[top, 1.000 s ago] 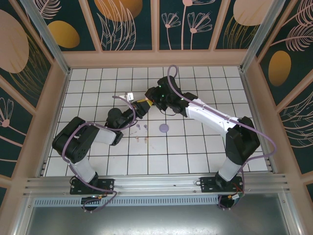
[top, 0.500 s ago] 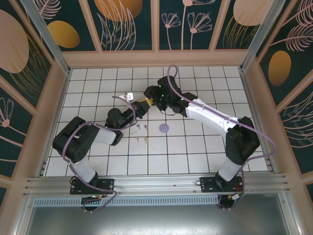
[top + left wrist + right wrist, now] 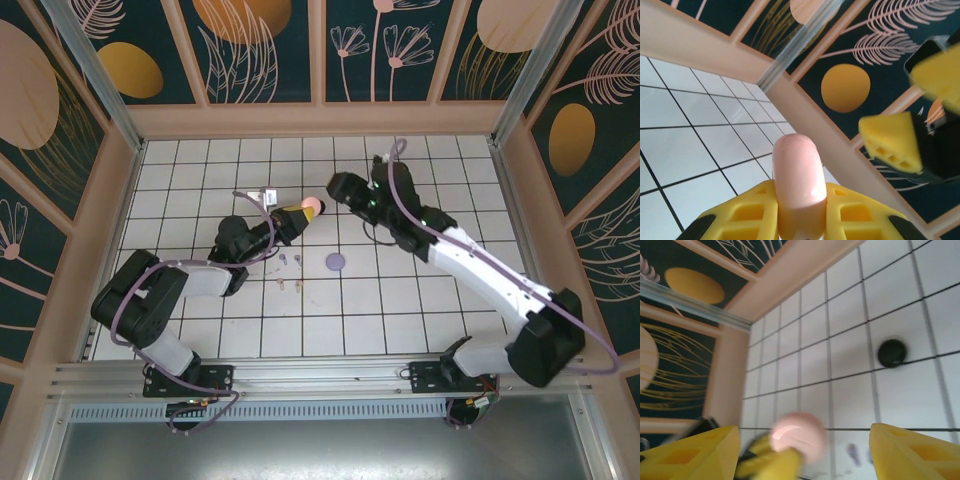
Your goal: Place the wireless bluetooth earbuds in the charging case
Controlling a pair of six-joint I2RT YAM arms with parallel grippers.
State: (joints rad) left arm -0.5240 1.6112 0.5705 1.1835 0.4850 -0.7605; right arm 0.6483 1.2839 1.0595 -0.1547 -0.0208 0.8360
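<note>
Left wrist: glossy rounded pink case [image 3: 797, 182]

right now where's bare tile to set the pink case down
Bare tiles run along the front rail and along the back wall. Crowded: the middle, where the earbuds and lilac case lie, with the left end effector holding the pink case just beyond them, the right end effector open beside it.

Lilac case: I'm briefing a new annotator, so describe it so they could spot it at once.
On the white tiled floor, look near the middle, just right of the tiny earbuds. The lilac case lies flat there: a round disc, far bigger than any of them.
</note>
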